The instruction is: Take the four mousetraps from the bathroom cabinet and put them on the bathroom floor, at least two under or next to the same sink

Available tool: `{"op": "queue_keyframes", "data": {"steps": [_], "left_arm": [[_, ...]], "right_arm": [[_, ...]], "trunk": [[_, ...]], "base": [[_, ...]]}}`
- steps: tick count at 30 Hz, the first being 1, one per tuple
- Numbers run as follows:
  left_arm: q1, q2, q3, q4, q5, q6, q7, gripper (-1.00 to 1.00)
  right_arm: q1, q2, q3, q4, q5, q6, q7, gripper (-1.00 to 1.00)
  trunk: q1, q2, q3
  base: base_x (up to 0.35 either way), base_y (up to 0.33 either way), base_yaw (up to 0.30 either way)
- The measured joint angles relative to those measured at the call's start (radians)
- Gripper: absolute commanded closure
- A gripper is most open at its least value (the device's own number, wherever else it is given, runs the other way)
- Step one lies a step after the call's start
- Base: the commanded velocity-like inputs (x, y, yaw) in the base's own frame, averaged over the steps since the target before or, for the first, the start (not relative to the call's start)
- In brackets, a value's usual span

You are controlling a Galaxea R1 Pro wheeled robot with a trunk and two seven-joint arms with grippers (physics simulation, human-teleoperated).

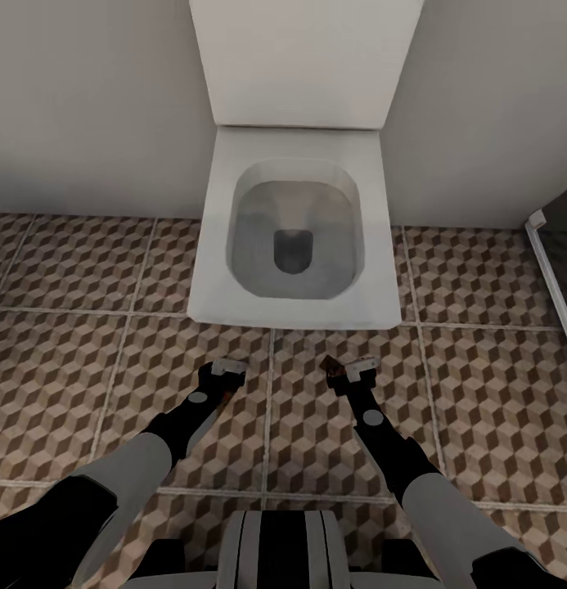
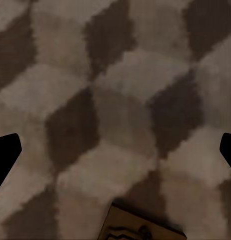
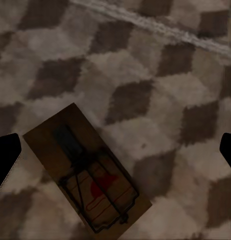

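Observation:
One mousetrap (image 3: 86, 176), a tan board with dark wire and a red mark, lies flat against the cube-patterned bathroom floor (image 3: 160, 75) below my right gripper (image 3: 115, 152). That gripper's dark fingertips (image 3: 5, 157) stand wide apart, so it is open. In the head view the right gripper (image 1: 348, 368) hangs low over the tiles in front of the toilet, with a brown corner of the mousetrap (image 1: 332, 367) beside it. A second mousetrap (image 2: 140, 227) shows by its edge under my open left gripper (image 2: 115, 150), which in the head view (image 1: 222, 372) is also low over the floor (image 1: 87, 368). The cabinet and sink are out of view.
A white toilet (image 1: 295, 229) with its lid up stands against the grey wall straight ahead, close to both grippers. A dark glass panel with a white frame (image 1: 553, 270) runs along the right edge. Tiled floor extends to the left and right of the toilet.

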Motion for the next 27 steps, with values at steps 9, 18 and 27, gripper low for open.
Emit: {"op": "queue_keyframes", "data": {"steps": [9,18,27], "left_arm": [[0.001,0.0,0.0,0.002,-0.001,0.0,0.0,-1.0],[0.0,0.0,0.0,0.012,0.0,0.0,-0.002,-1.0],[0.001,0.0,0.0,0.022,-0.001,-0.001,-0.003,-1.0]], "right_arm": [[0.0,0.0,0.0,0.0,0.0,0.0,0.0,-1.0],[0.0,0.0,0.0,0.0,0.0,0.0,0.0,-1.0],[0.0,0.0,0.0,0.0,0.0,0.0,0.0,-1.0]], "trunk": [[-0.004,0.002,0.035],[-0.005,0.003,0.043],[-0.009,0.005,0.077]], "base": [[0.0,0.0,0.0],[0.0,0.0,0.0],[0.0,0.0,0.0]]}}
